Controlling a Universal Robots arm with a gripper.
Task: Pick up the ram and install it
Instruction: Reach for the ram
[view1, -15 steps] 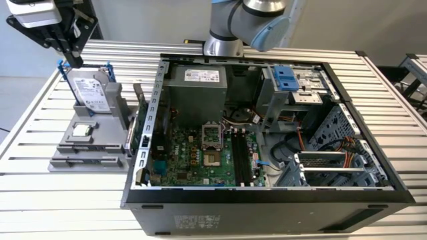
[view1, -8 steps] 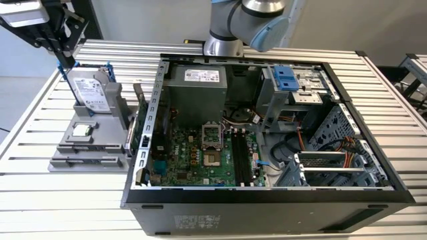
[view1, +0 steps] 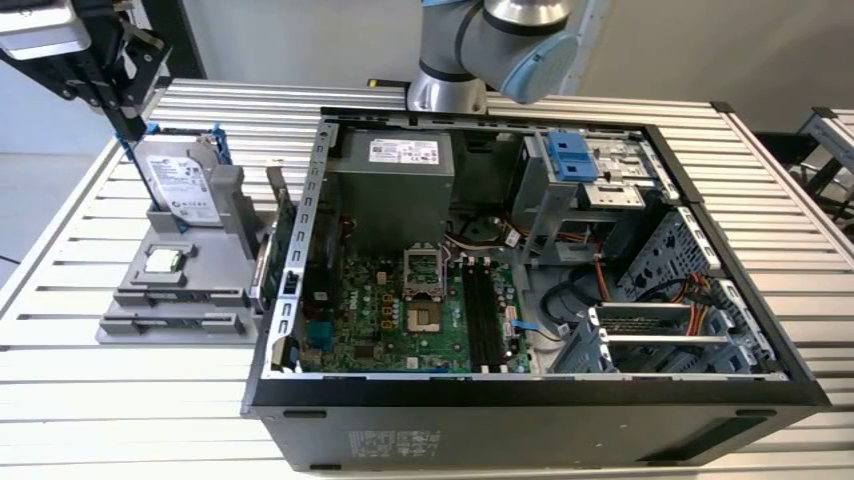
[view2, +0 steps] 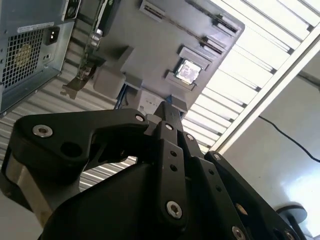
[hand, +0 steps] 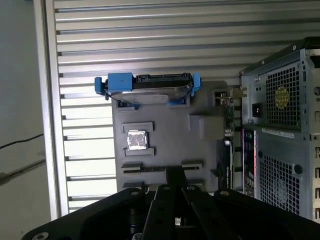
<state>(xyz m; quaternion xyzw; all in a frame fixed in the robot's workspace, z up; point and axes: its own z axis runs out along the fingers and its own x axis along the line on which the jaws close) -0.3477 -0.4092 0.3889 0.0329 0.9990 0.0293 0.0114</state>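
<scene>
The ram (hand: 142, 170) is a narrow dark strip seated edge-on in a slot of the grey parts holder (hand: 200, 150), on the side away from the hard drive. In the exterior view the ram (view1: 174, 322) sits in the holder's (view1: 134, 270) front step. My gripper (view1: 136, 138) hangs above the holder, by the hard drive's upper corner, touching nothing. In both wrist views its fingertips (hand: 175, 174) (view2: 167, 107) meet in one narrow tip, shut and holding nothing. The motherboard's black slots (view1: 483, 320) lie inside the open computer case (view1: 534, 400).
A silver hard drive with blue rails (view1: 180, 180) stands upright in the holder, with a square processor chip (view1: 163, 261) below it. An expansion card (view1: 280, 215) stands between holder and case wall. The slatted metal table (view1: 80, 400) surrounds everything.
</scene>
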